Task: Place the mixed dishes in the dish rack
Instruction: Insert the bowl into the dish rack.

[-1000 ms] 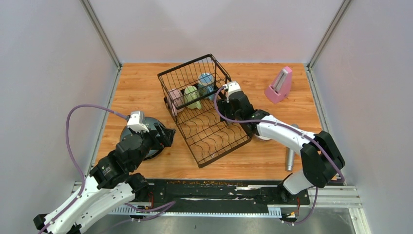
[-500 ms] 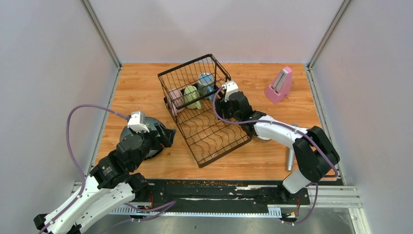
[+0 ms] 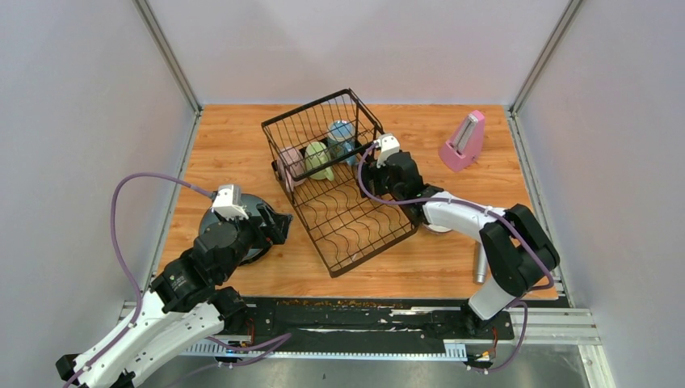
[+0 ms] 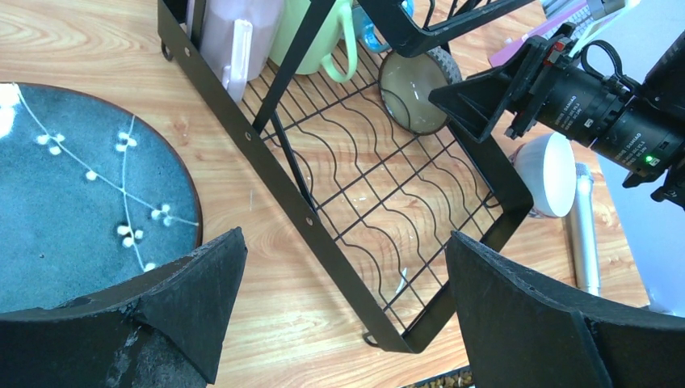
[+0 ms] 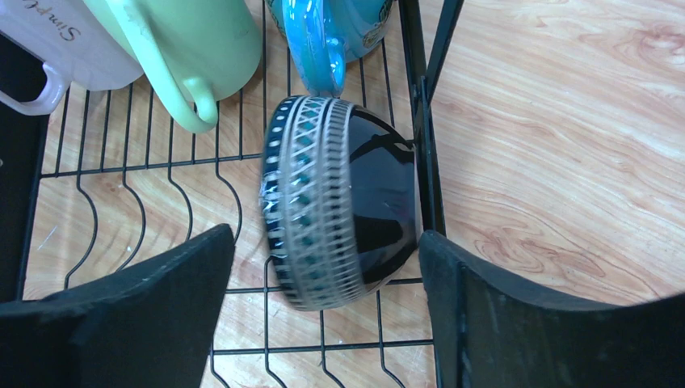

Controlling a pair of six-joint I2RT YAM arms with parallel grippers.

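Note:
The black wire dish rack (image 3: 347, 202) stands mid-table. A pink mug (image 3: 291, 166), a pale-green mug (image 3: 317, 160) and a blue mug (image 3: 341, 137) lie in its basket end. A dark patterned bowl (image 5: 339, 202) stands on edge in the low tray against the rack's right wall. My right gripper (image 5: 323, 242) is open just above it, one finger on each side, and shows over the rack's right rim in the top view (image 3: 370, 170). My left gripper (image 4: 346, 242) is open and empty above the table between the rack and a dark blue plate (image 4: 81, 202).
A white bowl (image 4: 549, 170) sits right of the rack, mostly under my right arm. A silver microphone (image 3: 481, 263) lies near the front right. A pink metronome (image 3: 463, 141) stands at the back right. The blue plate (image 3: 252, 217) is partly under my left arm.
My right wrist has shifted slightly over the rack's right rim. The dark bowl looks blurred in the wrist view. The left arm has not moved.

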